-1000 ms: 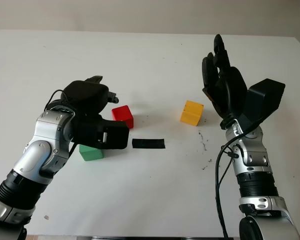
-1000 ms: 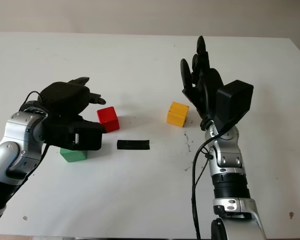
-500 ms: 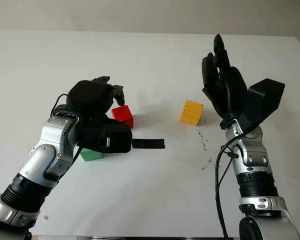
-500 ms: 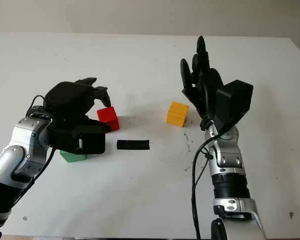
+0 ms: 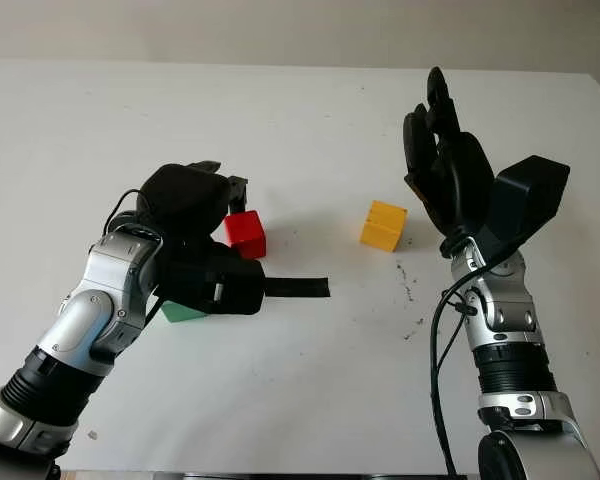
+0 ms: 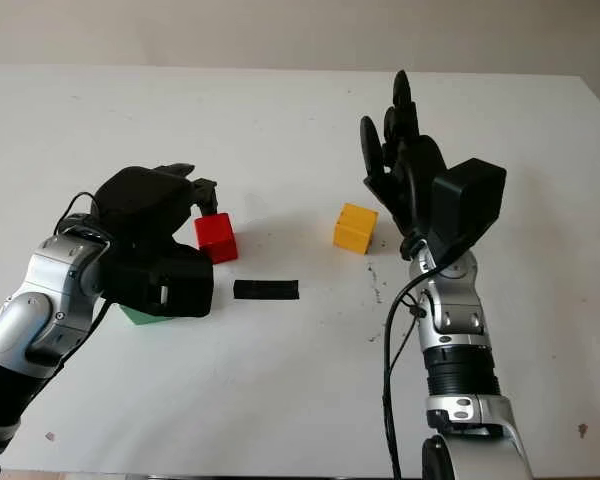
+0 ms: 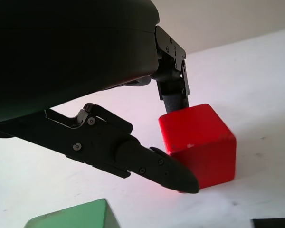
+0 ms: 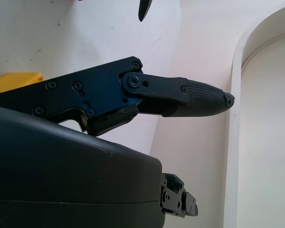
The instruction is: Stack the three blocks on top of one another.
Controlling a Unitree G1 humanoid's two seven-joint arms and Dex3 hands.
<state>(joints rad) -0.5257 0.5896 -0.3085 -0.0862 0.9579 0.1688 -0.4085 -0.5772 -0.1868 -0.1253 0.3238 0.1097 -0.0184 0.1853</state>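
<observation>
1. The green block (image 5: pixel 184 311) sits on the table (image 5: pixel 300 380) at far left, mostly hidden under the left hand's (image 5: pixel 195 215) wrist.
2. That hand's fingers (image 7: pixel 166 168) bracket the red block (image 5: pixel 246 233) and are closed on it — firmness is hard to judge.
3. A black strip (image 5: pixel 298 288) lies just right of the wrist.
4. The yellow block (image 5: pixel 383 225) stands apart, right of centre — rigid, light, likely smooth; grip opposite flat faces.
5. The right hand (image 5: pixel 448 172) hovers open, upright, beside it.
</observation>
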